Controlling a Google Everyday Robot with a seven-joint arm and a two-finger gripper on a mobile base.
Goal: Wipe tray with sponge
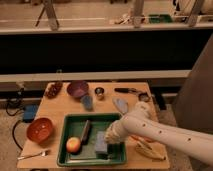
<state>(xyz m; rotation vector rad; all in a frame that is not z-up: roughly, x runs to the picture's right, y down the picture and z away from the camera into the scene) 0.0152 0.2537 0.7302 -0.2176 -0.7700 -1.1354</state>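
**Hand at sponge, wipe stroke due**

Hand (111, 137) low inside tray (90, 116), reaching in from 3 o'clock, right at sponge (101, 144). Contact likely, not certain. Open, closed or gripping: cannot tell.

Sponge at 4 o'clock from tray centre. Apple (73, 145) at 9 o'clock from sponge, near but apart. Dark stick (85, 131) at 10 o'clock, lying lengthwise on tray floor. Orange bowl (40, 129) out on table (60, 107), at 9 o'clock from tray.

Judged step: wiping.

Next move, as advice: press down, then drag sponge toward 12 o'clock over bare floor. Toward 9 o'clock, blocked by stick and apple, so steer round or risk shoving both against the rim.
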